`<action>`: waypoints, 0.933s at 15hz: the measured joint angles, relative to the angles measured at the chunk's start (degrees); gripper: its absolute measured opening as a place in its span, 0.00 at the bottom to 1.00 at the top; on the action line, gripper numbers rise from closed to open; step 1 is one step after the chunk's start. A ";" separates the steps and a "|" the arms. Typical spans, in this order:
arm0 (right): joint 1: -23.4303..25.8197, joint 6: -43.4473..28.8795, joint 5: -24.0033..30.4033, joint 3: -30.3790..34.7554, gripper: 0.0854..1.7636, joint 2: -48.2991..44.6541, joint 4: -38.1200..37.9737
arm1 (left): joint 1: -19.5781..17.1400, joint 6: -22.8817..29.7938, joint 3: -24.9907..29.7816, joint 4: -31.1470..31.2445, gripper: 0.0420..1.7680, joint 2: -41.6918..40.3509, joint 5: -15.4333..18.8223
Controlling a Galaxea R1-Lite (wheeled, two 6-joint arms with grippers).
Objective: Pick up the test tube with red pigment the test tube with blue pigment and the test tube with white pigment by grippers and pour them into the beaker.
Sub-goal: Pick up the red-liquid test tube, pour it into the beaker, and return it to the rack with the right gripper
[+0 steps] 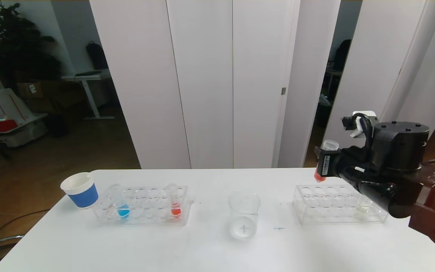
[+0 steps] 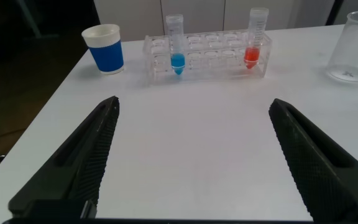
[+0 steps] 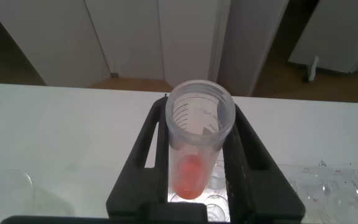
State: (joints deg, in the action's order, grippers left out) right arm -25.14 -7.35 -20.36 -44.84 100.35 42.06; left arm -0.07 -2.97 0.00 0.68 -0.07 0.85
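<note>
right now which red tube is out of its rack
The red tube clamped in the right end effector, raised above the right-hand rack. The other red tube stands in the left rack.

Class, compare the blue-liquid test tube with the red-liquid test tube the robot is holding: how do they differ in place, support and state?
The blue test tube stands in the left rack; the held red test tube hangs in the air above the right rack. The blue one is untouched, while the right gripper has its jaws shut on the red one. Their liquids differ: blue against red-orange. Both are clear, open-topped and roughly upright.
</note>
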 joint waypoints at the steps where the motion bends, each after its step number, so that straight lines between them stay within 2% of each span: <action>1: 0.67 0.00 1.68 -2.76 0.29 -0.63 -3.04 | 0.00 0.00 0.00 0.00 0.97 0.00 0.02; 5: 4.19 0.00 13.08 -15.14 0.29 -1.56 -13.95 | 0.00 0.00 0.00 0.02 0.97 0.00 0.02; 8: 6.21 1.73 21.50 -22.94 0.29 -0.09 -16.59 | 0.00 0.02 0.00 0.02 0.97 0.00 0.02; 11: 7.14 9.25 25.20 -25.56 0.29 2.68 -16.63 | 0.00 0.00 0.00 0.02 0.97 0.00 0.02; 14: 5.88 12.31 30.03 -25.59 0.29 4.22 -16.54 | 0.00 0.00 0.00 0.02 0.97 0.00 0.02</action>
State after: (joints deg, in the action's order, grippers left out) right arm -19.26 4.96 9.67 -70.43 104.57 25.51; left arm -0.07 -2.97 0.00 0.71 -0.07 0.88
